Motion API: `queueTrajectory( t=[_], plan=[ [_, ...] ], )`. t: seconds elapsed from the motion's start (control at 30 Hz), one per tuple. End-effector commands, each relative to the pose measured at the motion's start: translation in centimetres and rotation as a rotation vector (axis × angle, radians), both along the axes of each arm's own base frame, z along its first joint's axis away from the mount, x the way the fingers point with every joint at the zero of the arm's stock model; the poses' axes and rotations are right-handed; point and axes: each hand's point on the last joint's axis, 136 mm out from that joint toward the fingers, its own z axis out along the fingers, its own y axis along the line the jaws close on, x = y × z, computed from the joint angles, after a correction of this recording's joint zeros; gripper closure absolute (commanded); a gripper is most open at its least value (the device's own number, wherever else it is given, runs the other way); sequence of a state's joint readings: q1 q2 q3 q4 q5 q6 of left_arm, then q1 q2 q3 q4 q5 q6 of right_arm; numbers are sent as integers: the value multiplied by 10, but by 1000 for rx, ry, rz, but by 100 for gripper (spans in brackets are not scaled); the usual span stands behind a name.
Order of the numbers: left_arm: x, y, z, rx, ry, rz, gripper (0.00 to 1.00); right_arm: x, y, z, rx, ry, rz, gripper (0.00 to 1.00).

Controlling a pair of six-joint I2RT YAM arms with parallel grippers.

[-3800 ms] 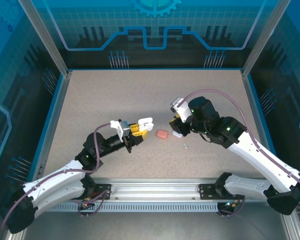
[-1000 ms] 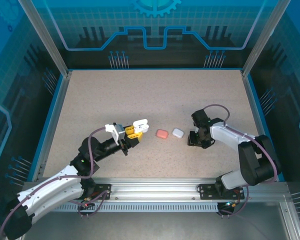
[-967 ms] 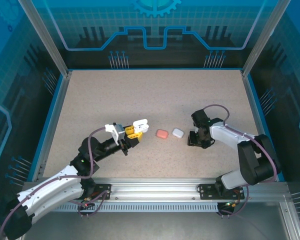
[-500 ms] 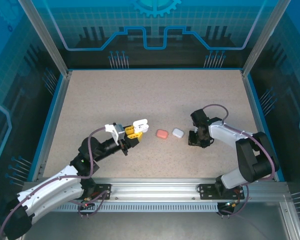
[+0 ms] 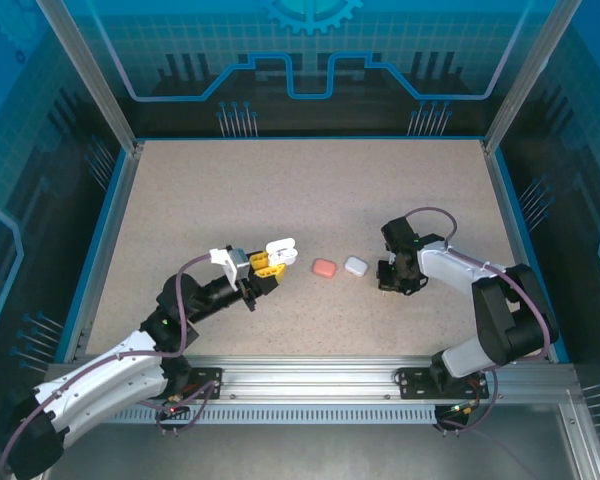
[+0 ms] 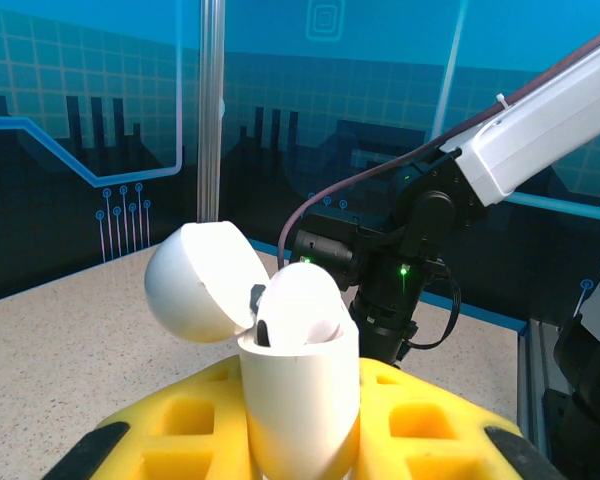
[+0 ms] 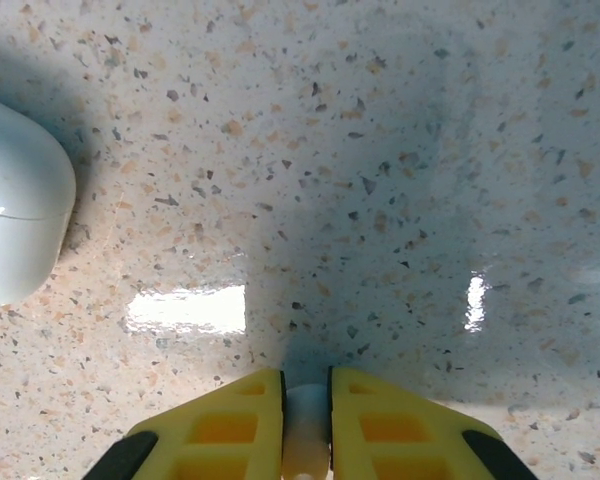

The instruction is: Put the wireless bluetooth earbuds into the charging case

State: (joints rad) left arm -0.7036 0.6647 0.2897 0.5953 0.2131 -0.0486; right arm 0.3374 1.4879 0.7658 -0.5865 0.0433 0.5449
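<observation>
My left gripper (image 5: 267, 264) (image 6: 305, 400) is shut on a white charging case (image 5: 283, 247) (image 6: 300, 385), held upright above the table. Its lid (image 6: 195, 285) is swung open to the left, and a white earbud (image 6: 302, 305) sits in the top. My right gripper (image 5: 388, 279) (image 7: 306, 385) points straight down at the table, just right of a closed white case (image 5: 355, 266) (image 7: 15, 215). Its yellow fingers (image 7: 230, 425) are shut on a small white earbud (image 7: 305, 430) at the tabletop. Most of that earbud is hidden between the pads.
A closed salmon-red case (image 5: 323, 268) lies on the speckled table (image 5: 300, 190) between the two grippers, left of the white one. Blue-framed walls (image 5: 110, 200) ring the table. The right arm's elbow (image 5: 505, 315) folds back at the near right.
The right gripper's fingers have moved down and to the right and closed on the small white earbud at the table. The left arm and its case have not moved.
</observation>
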Motion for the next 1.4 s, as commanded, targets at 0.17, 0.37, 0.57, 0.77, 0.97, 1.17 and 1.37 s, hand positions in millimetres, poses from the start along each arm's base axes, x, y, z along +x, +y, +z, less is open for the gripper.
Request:
queueTrajectory(
  t=[0.17, 0.37, 0.57, 0.77, 0.97, 1.17, 1.37],
  plan=[
    [3, -2, -2, 0, -9, 10, 100, 3, 7, 30, 30, -97, 54, 84],
    [8, -8, -9, 3, 14, -2, 100, 3, 6, 41, 5, -118, 69, 83],
    [7, -7, -7, 2, 13, -1, 100, 0, 6, 19, -51, -35, 76, 83],
    [6, -4, -7, 10, 5, 14, 100, 1, 13, 10, -56, -15, 89, 82],
    [7, -3, -7, 12, 5, 15, 100, -1, 17, 8, -67, 7, 115, 79],
    [7, -3, -7, 14, 2, 17, 100, -2, 28, 17, -7, -14, 140, 71],
    [5, -3, -6, 13, 0, 16, 100, -9, 15, 26, -55, -17, 125, 60]
  ],
)
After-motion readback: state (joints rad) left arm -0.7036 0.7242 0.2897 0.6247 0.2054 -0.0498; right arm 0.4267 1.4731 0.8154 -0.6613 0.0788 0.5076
